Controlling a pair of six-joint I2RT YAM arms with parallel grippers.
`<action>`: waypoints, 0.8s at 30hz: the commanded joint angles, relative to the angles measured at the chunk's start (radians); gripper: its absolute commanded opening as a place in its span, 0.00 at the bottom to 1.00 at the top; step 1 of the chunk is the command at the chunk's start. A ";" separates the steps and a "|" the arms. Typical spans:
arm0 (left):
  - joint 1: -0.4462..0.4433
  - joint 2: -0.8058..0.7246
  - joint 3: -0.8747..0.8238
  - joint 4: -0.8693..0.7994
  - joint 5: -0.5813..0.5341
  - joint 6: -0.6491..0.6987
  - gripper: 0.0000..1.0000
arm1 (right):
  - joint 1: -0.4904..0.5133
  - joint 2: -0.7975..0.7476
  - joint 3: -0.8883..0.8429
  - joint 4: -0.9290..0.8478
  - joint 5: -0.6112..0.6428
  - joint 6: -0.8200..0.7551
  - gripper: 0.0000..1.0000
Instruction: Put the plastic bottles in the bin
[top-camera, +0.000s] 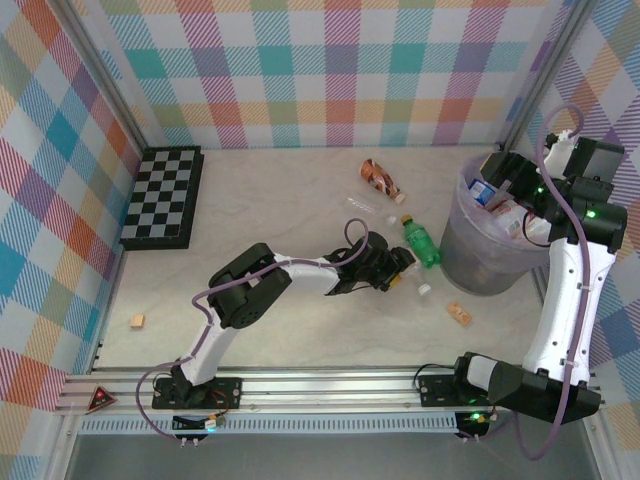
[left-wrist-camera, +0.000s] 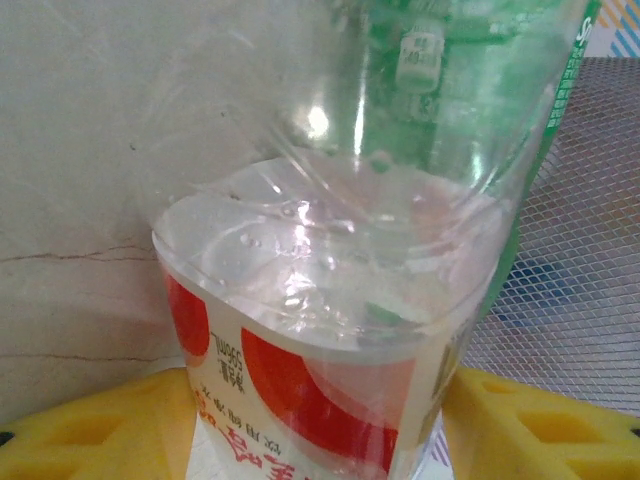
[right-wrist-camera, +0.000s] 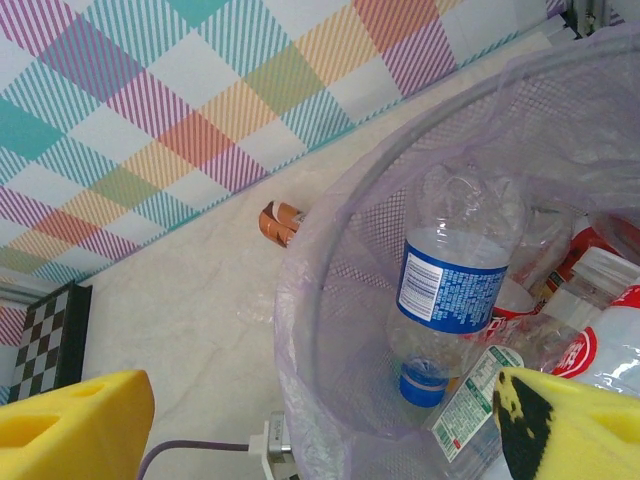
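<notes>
From above, the bin holds bottles; a green bottle lies beside it. Left wrist: the left gripper clamps a red-labelled bottle (pads touching both sides). Right wrist: the right gripper gapes over the bin, a blue-labelled bottle inside.

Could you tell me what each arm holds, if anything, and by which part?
Left fingers grip the clear bottle by its red-labelled body; right fingers, over the bin, hold nothing.
</notes>
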 joint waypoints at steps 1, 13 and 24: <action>-0.011 -0.018 -0.030 -0.025 -0.021 0.035 0.61 | 0.005 -0.033 -0.002 0.005 -0.050 -0.010 0.88; -0.006 -0.276 -0.116 -0.221 -0.103 0.272 0.54 | 0.072 -0.075 -0.019 0.002 -0.148 0.023 0.85; 0.032 -0.515 -0.195 -0.449 -0.045 0.705 0.56 | 0.363 0.068 -0.058 -0.027 -0.219 -0.040 0.84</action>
